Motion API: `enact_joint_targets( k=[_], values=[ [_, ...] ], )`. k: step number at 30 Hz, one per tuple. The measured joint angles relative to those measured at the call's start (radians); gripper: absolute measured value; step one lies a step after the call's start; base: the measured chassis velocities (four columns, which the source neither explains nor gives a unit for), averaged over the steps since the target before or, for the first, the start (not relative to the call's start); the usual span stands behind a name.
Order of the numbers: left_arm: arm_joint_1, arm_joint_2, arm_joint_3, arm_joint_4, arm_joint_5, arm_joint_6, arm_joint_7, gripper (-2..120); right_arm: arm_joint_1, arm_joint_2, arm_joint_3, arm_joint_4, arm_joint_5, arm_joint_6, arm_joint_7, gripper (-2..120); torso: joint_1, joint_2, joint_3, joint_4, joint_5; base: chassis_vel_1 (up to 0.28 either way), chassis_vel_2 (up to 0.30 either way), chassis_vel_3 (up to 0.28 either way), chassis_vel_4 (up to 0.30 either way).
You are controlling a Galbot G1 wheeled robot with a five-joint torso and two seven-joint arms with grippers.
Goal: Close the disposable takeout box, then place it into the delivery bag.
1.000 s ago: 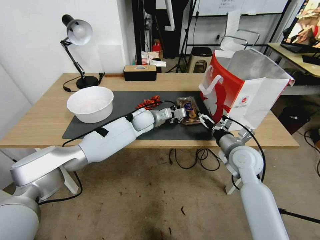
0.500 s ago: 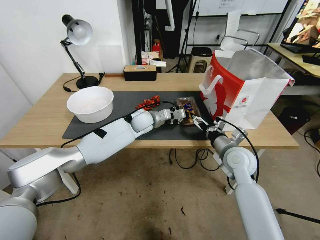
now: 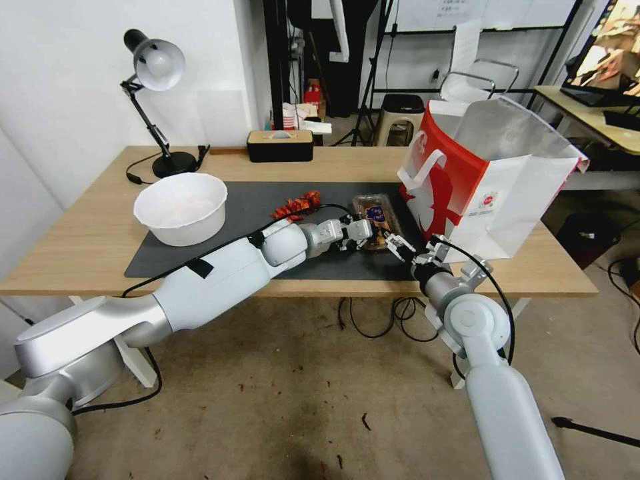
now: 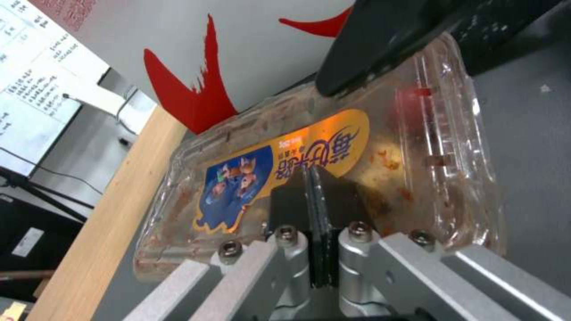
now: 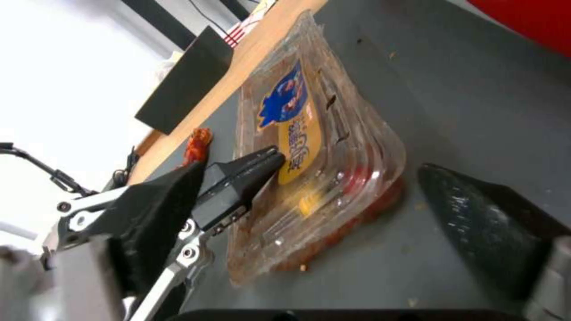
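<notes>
Takeout box (image 3: 375, 218): lid down, centre frame, on the desk (image 3: 87, 240) mat.
Left gripper (image 4: 313, 187): fingers pressed together on its lid.
Right gripper (image 3: 395, 241): fingers spread, at the box's near end.
Delivery bag (image 3: 493, 193): right of box.

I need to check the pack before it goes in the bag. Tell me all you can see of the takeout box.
The clear plastic hinged takeout box lies flat on the dark grey mat, lid down over yellow and reddish food, beside the red-and-white paper delivery bag. A blue-and-orange sticker sits on its ribbed lid. The shut left gripper presses on the lid; the open right gripper straddles one end.
</notes>
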Motion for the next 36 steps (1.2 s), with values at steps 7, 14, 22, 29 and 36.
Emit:
enact_joint_targets(
  k=[7,14,22,29,36],
  values=[
    [0.002,0.003,-0.001,0.004,-0.006,0.000,0.003,0,0.009,0.010,-0.006,-0.018,-0.016,-0.001,-0.003,69,0.000,0.000,0.000,0.0000,0.0000,0.000,0.000,0.000,0.000],
    [0.002,0.003,-0.002,0.011,-0.010,-0.001,0.003,0,0.012,0.010,-0.007,-0.025,-0.024,-0.002,-0.002,53,0.000,0.000,0.000,0.0000,0.0000,0.000,0.000,0.000,0.000],
    [0.010,0.000,-0.013,0.014,-0.016,-0.001,0.003,0,0.013,0.010,-0.008,-0.031,-0.029,-0.002,-0.007,29,0.000,0.000,0.000,0.0000,0.0000,0.000,0.000,0.000,0.000],
    [0.013,0.004,-0.022,0.001,-0.031,0.009,0.003,0,0.008,0.010,-0.008,-0.036,-0.036,0.005,-0.018,13,0.000,0.000,0.000,0.0001,0.0000,0.000,0.000,0.000,0.000],
    [0.006,0.012,-0.048,-0.023,-0.074,0.030,-0.003,0,0.012,0.010,-0.011,-0.037,-0.037,0.006,-0.020,3,0.000,0.000,0.000,0.0001,0.0002,0.000,0.000,0.000,0.000]
  ],
)
